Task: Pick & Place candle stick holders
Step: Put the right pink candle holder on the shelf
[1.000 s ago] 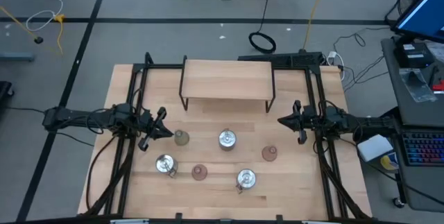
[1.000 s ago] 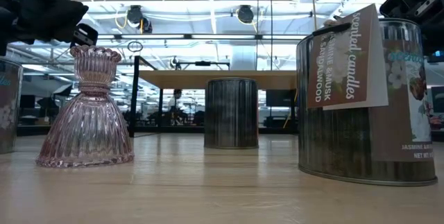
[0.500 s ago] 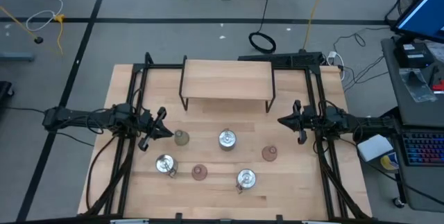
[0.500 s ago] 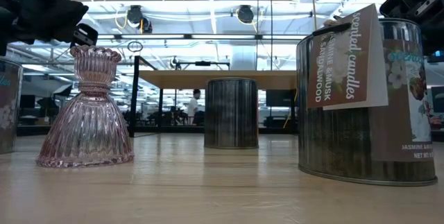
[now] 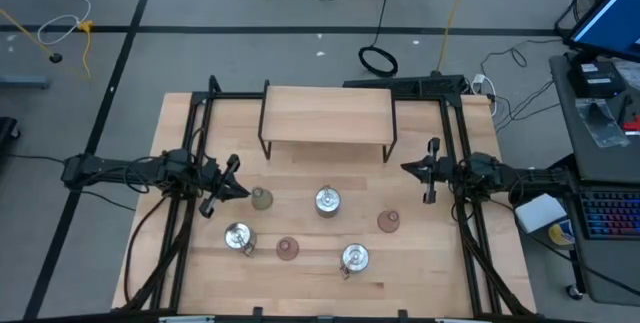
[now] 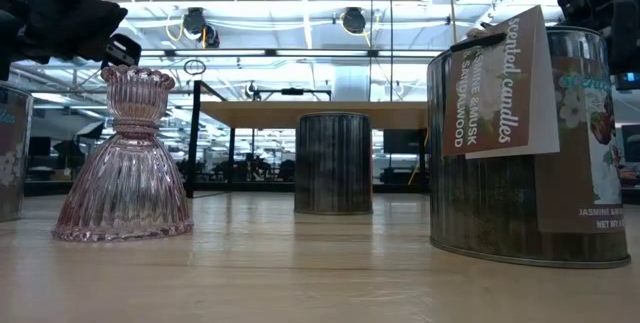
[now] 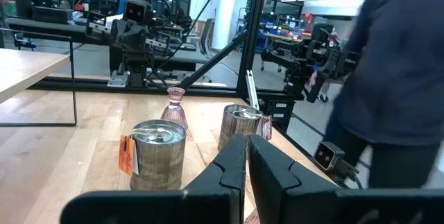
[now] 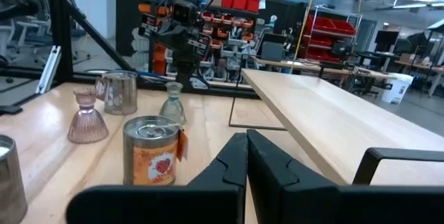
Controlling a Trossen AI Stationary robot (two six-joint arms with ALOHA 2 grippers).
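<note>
Overhead, six candle stick holders sit on a wooden table (image 5: 440, 273) between two robot arms.

From above, the left gripper (image 5: 243, 192), fingers pressed together and empty, points at the olive glass holder (image 5: 262, 199) just beside it; the right gripper (image 5: 408, 171), also closed on nothing, hovers near the table's right side. One silver holder (image 5: 327, 201) stands mid-table in front of a wooden shelf (image 5: 327, 115), two more silver ones (image 5: 238, 236) (image 5: 354, 257) nearer, with a pinkish holder (image 5: 288, 249) between them and another pinkish one (image 5: 388, 222) to the right. At table level, a ribbed pink glass holder (image 6: 124, 159) stands left, a metal tin (image 6: 334, 162) far behind, a labelled tin (image 6: 520, 143) close right. Each wrist view shows closed fingers; in the left one, a blurred person, probably standing, is beyond the table.
</note>
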